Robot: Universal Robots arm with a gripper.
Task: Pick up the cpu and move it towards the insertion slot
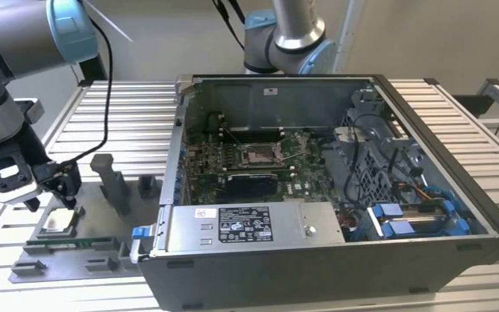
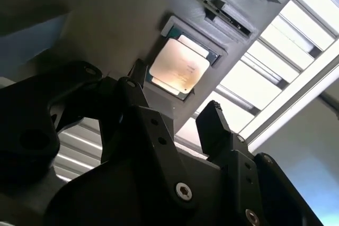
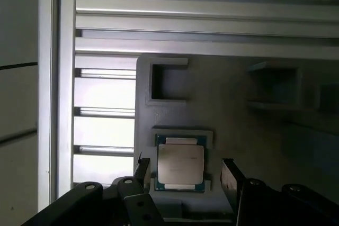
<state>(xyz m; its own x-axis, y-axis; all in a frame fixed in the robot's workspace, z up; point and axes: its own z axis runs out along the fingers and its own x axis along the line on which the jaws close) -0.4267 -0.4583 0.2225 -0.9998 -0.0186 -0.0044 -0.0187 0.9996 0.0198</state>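
Above the grey holder plate (image 1: 102, 224) on the slatted desk (image 1: 128, 123), the hand (image 1: 52, 205) hangs on the arm with its tips pointing down. The jaws stand wide apart. In both wrist views the two black fingers (image 3: 229, 173) (image 2: 214, 120) flank the cpu (image 3: 180, 163) (image 2: 179, 66), one on each side, with a gap between each tip and the chip's edge, so nothing is held.

The cpu (image 1: 59, 222) lies flat in a square recess of the holder plate (image 3: 228, 125), silver top up and a green rim showing around it. A long green memory stick (image 1: 72, 244) lies in its own groove of the plate, just beside the cpu recess on the side nearer the exterior camera.

Beside the plate, on the exterior view's right, stands an open computer case (image 1: 319, 273). The insertion slot (image 1: 262, 154) sits on the motherboard inside that case, well apart from the plate. Its metal frame surrounds a brownish centre with no chip in it.
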